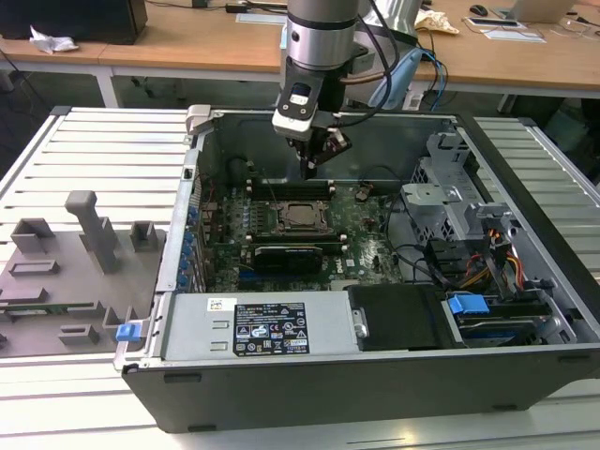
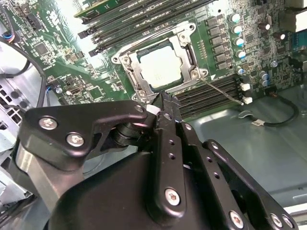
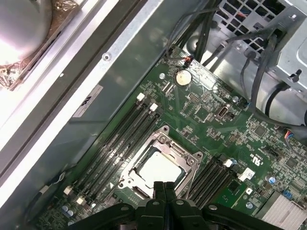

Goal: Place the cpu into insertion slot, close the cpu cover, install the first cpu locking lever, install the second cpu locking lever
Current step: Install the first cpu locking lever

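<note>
Cpu [image 2: 163, 67], a small flat square chip with a pale silvery metal top, lies seated in its socket on the green motherboard [image 2: 72, 72], inside the open grey computer case [image 1: 375, 375] that stands on the slatted metal surface [image 1: 103, 131]. The cpu cover [image 2: 187, 52], a thin hinged grey metal frame with a square opening, lies flat around the chip's top, so placing and closing look done. The black pincer [image 2: 160, 101] hangs several centimetres above the socket, its tips clenched together on nothing. A thin silver wire locking lever [image 2: 221, 91] stands out slantwise from one corner of the frame and seems unlatched; the other lever I cannot make out clearly. By my judgement the first lever step is in hand. It calls for the closed tips to bear on that wire, push it down and steer it sideways under its catch, without scraping the board.
</note>
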